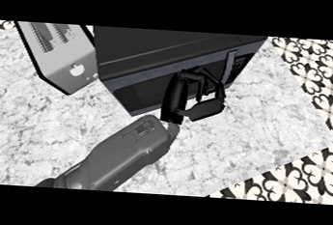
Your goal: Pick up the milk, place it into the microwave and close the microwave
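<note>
The black microwave (166, 51) stands at the back middle of the counter, and its dark front door (138, 96) looks shut. My left hand (204, 106) lies against the right part of that front, beside the control strip (240, 65). Its fingers (229, 65) are curled into a hook against the front, and the hand holds nothing. Its grey forearm (120, 155) comes in from the lower left. No milk shows anywhere in the head view. My right hand is out of view.
A grey metal box (59, 54) with vent slots stands tilted just left of the microwave. The speckled counter (254, 129) ends at the right, where a black-and-white patterned floor (321, 75) begins.
</note>
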`<state>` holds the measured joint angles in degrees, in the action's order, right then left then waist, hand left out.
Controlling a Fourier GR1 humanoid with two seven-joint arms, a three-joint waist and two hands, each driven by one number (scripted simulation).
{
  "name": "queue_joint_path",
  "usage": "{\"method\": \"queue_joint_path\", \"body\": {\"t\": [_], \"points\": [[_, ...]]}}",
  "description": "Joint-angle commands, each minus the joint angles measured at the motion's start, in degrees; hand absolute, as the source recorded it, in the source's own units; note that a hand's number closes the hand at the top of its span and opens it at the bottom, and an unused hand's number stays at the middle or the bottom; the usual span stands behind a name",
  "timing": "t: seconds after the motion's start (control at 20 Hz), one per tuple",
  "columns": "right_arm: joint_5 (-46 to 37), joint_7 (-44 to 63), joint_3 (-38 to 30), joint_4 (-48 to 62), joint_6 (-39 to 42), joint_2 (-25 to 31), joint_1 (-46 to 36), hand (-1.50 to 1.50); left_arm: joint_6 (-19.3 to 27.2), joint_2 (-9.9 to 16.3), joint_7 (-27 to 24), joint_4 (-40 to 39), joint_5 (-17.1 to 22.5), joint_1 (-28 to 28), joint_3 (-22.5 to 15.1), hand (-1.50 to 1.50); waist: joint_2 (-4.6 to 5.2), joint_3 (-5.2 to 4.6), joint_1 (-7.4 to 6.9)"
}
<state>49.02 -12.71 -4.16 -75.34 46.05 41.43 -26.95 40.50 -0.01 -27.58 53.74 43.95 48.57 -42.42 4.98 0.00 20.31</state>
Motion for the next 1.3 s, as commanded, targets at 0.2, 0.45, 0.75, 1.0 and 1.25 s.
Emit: {"method": "queue_joint_path", "body": {"t": [0.2, 0.45, 0.75, 1.0, 1.25], "points": [[2.45, 0.99, -0.64, 0.31, 1.31, 1.47, -0.83, -1.5, -1.09, 0.01, -2.11, -5.1, 3.03, 3.71, 1.58, 1.5, 0.56, -0.12, 0.78], [3.77, 1.36, -1.24, 0.66, 2.07, 2.3, -1.04, -1.5, -1.71, 0.01, -3.83, -5.84, 4.57, 4.1, 1.5, 1.5, 0.63, -0.05, 0.78], [5.19, 2.53, -1.16, 1.8, 2.49, 2.93, -1.47, -1.5, -1.8, 0.01, -5.34, -6.58, 5.79, 4.71, 0.75, 1.5, 1.21, 0.02, 0.42], [7.14, 3.16, -0.89, 1.26, 4.67, 3.67, -2.86, -1.5, -2.12, 0.01, -6.42, -7.12, 7.04, 4.99, -0.15, 1.5, 1.06, 0.0, -0.21], [8.77, 4.73, 0.25, 0.75, 6.68, 4.16, -2.69, -1.5, -2.43, 0.01, -7.5, -7.26, 8.69, 5.44, -0.5, 1.5, 1.15, 0.01, 0.17]]}}
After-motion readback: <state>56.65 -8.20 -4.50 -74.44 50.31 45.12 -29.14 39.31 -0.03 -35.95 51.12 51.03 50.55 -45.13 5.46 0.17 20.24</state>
